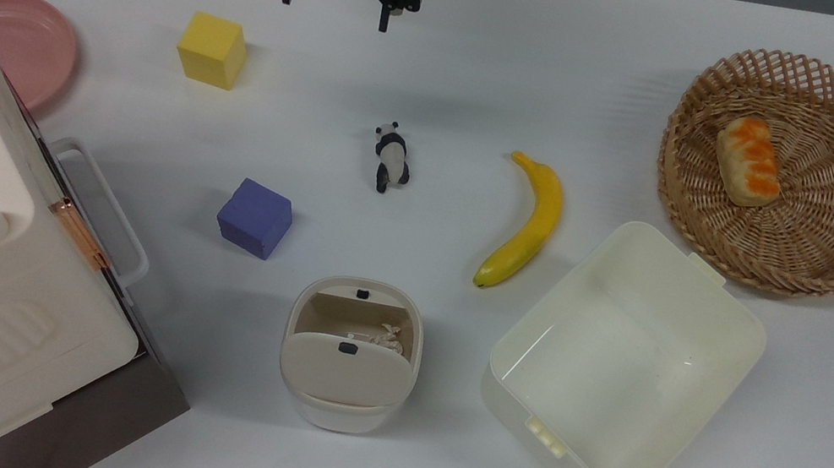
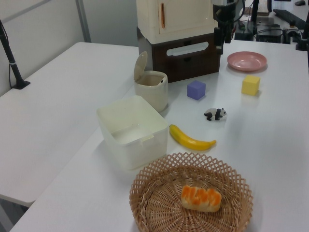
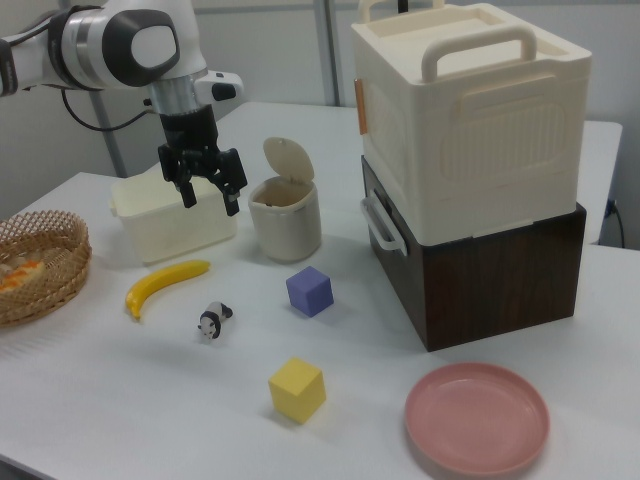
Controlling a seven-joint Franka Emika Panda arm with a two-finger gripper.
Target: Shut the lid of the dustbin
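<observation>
The gripper (image 1: 335, 3) is hanging up in the air with its fingers spread apart, nothing held. The dustbin (image 1: 350, 355) sits well away from it, straight across the table toward the top view's bottom edge, with its lid (image 3: 288, 159) flipped up and standing nearly upright, so the bin's wide open. Between the gripper and the bin there's a little panda figure (image 1: 391, 157) and a purple cube (image 1: 255, 217). A yellow cube (image 1: 212, 49) sits near the gripper, off to the top view's left.
</observation>
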